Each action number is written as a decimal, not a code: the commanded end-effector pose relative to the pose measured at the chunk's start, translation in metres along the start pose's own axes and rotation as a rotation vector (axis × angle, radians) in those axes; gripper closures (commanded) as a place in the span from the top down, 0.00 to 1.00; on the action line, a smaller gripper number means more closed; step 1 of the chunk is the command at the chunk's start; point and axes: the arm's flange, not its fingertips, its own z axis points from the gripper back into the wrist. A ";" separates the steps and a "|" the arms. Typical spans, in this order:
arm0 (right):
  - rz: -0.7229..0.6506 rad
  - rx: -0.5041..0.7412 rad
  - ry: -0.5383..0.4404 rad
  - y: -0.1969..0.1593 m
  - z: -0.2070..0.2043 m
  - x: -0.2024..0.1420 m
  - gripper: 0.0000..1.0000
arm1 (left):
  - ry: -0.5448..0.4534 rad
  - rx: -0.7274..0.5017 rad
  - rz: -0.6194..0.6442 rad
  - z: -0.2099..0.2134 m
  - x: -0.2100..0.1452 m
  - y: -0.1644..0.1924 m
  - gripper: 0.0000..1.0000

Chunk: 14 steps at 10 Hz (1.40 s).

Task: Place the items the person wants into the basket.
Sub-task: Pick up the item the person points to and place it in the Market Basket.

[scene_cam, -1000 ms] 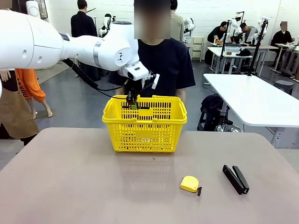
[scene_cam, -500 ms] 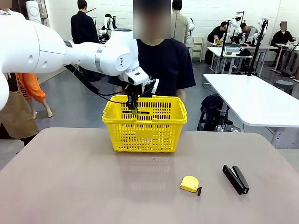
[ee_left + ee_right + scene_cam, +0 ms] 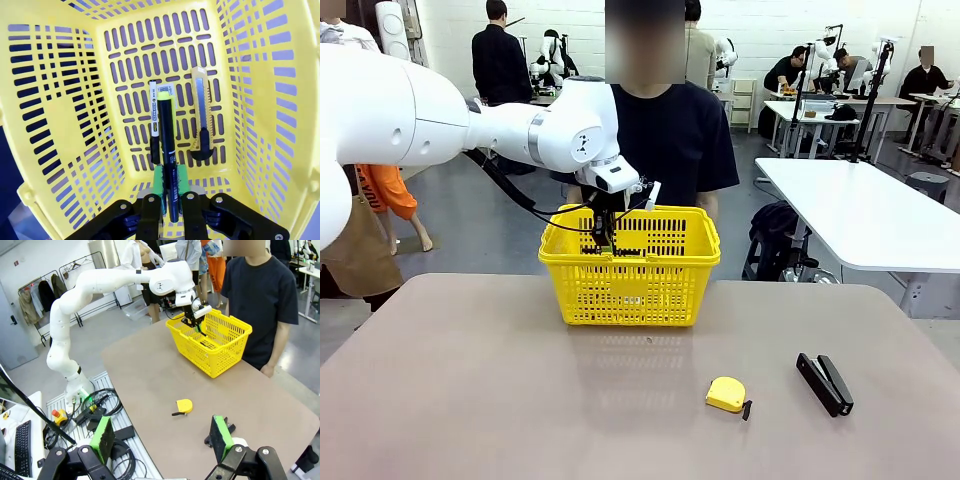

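- The left claw (image 3: 169, 210) hangs inside the basket (image 3: 705, 243), pointing down at its floor; the pen (image 3: 167, 155) lies between the green pads (image 3: 182, 181), its long axis across the fingers, its yellow end toward a side of the basket
- The pads stand just beside the pen on both sides; I cannot tell if they grip it or have let it go
- Judging from this, the release is the step in hand: the pen is over the floor, between the marker and the knife, so it should drop among them
- On the basket floor lie the marker (image 3: 154, 122), touching or just beside the pen in the left wrist view, and the knife (image 3: 202, 117), a little apart on the other side; both lie about parallel to the pen
- The right claw (image 3: 162, 440) is wide and holds nothing, over the near part of the desk (image 3: 470, 400), well apart from the basket
- The tape measure (image 3: 725, 394) and the stapler (image 3: 824, 383) lie on the desk outside the basket, nearer the right arm
- The person (image 3: 670, 135) stands behind the basket
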 end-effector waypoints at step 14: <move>0.016 0.016 -0.024 0.000 0.000 0.002 1.00 | -0.003 -0.005 0.003 0.011 -0.001 0.001 1.00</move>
